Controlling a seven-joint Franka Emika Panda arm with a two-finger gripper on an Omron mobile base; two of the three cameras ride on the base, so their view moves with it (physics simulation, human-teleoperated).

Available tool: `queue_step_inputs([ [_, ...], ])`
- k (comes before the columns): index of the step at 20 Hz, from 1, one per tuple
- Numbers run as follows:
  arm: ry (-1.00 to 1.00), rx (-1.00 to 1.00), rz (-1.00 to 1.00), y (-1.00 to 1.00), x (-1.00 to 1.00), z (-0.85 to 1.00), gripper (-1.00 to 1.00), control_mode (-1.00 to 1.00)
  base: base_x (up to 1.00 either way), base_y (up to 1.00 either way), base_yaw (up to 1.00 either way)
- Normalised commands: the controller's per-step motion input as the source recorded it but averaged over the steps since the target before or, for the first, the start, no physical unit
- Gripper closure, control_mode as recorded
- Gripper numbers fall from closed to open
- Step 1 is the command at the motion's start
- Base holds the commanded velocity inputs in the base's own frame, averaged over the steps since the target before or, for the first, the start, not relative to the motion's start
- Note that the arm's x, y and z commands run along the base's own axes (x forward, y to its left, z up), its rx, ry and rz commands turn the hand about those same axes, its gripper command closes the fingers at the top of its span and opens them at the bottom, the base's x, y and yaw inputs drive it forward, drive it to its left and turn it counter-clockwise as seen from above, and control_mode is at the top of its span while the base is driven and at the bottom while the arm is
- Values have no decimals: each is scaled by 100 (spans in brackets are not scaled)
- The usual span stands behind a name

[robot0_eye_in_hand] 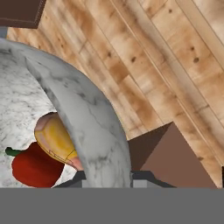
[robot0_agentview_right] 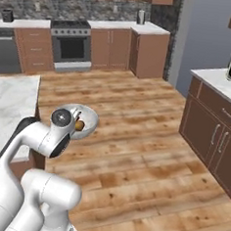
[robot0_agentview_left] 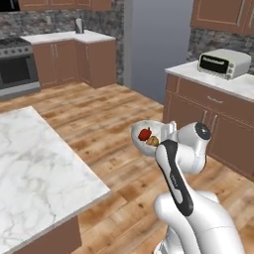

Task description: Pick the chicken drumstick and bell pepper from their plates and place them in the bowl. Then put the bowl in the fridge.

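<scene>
We judge that the main risk now is a spill. The bowl [robot0_agentview_left: 144, 135] is carried in the air above the wooden floor [robot0_agentview_left: 114, 149], held only at one side of its rim, and in the left base view it seems tilted. The bell pepper [robot0_agentview_left: 145, 134] and the chicken drumstick [robot0_agentview_left: 153, 141] lie loose inside it, touching each other. If the base drives or turns too quickly, or if the wrist rolls more, they could slide to the low side and fall out on the floor. The grip on a thin, smooth rim could also slip, and then the whole bowl would drop.

A second risk is a collision. The marble desk [robot0_agentview_left: 39, 168] stands near on the left and the brown cabinets [robot0_agentview_left: 218, 124] on the right, so a wide swing of the arm could strike the bowl against an edge. We do not see the fridge here, so we cannot say how far the way is, nor if its door is open.

The pincer [robot0_eye_in_hand: 107, 177] is almost fully closed, and in the hand view its jaws stand on both sides of the bowl's wall [robot0_eye_in_hand: 94, 127], so we judge it is clamped on the rim. In that view the pepper [robot0_eye_in_hand: 37, 166] and the drumstick [robot0_eye_in_hand: 54, 140] rest in the bowl just beside the held wall.
</scene>
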Motion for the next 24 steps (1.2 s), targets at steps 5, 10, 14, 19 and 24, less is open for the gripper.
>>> queue_step_inputs([
  [5,0,0,0,0,0,0,100,100,87,-38,3],
  [10,0,0,0,0,0,0,100,100,93,-18,13],
  [14,0,0,0,0,0,0,100,100,94,-10,16],
  [19,0,0,0,0,0,0,100,100,94,0,17],
  [24,0,0,0,0,0,0,100,100,94,1,15],
])
